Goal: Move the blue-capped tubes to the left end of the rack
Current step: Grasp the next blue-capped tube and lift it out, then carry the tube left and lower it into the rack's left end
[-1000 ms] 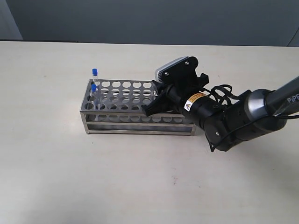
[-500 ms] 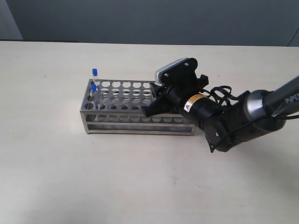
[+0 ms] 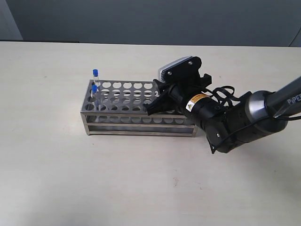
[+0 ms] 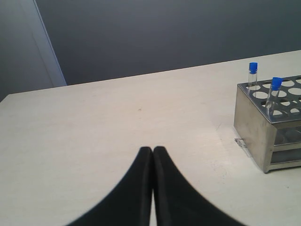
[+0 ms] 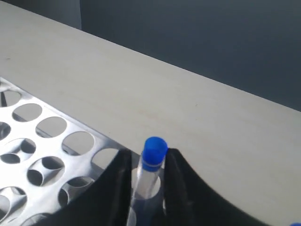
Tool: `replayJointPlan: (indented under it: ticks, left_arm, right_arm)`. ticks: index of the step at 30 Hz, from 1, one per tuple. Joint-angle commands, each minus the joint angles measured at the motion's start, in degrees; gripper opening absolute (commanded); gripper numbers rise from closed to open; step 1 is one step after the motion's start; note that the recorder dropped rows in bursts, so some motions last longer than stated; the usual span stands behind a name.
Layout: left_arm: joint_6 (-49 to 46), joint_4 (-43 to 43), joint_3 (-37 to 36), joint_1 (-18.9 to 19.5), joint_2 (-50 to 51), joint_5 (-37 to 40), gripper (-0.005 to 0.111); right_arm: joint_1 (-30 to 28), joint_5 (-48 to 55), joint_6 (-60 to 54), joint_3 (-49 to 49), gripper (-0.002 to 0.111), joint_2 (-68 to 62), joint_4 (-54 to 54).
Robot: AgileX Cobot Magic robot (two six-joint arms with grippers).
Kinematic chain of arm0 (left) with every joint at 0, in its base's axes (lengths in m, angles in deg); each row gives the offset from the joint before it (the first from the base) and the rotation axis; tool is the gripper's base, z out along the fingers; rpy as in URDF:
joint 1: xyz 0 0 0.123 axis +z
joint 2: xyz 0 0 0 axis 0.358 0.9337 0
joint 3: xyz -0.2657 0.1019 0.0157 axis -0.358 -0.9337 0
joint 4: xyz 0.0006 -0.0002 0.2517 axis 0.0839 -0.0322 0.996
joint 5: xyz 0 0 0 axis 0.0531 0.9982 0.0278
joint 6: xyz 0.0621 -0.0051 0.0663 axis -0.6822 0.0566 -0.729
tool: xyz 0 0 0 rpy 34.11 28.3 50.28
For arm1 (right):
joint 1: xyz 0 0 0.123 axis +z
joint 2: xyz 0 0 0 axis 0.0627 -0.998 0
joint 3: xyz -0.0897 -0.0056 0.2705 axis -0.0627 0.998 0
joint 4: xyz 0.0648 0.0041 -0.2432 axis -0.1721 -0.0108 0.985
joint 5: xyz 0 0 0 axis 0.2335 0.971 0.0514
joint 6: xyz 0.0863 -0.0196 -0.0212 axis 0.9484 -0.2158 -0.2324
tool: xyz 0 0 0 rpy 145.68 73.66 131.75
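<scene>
Black right end effector (image 5: 147,160) is narrowly open around 1 blue-capped tube (image 5: 152,149).

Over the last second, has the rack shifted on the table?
No. The rack has kept its place: in every exterior picture its left end sits at the same spot relative to the back edge of the table.
</scene>
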Motion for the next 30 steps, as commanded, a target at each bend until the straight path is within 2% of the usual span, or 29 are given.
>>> replayJointPlan:
  ticks: [1,14,30]
  left_arm:
    - [0.2,0.3,-0.1,0.0,-0.2,-0.1,0.000]
    - [0.2,0.3,-0.1,0.0,-0.2,-0.1,0.000]
    - [0.2,0.3,-0.1,0.0,-0.2,-0.1,0.000]
  right_arm:
    - [-0.3,0.3,0.0,-0.2,-0.001,-0.1,0.0]
    - [-0.2,-1.2,0.0,-0.2,-0.001,6.2,4.9]
    - [1.0,4.5,0.0,-0.2,-0.001,13.9,6.7]
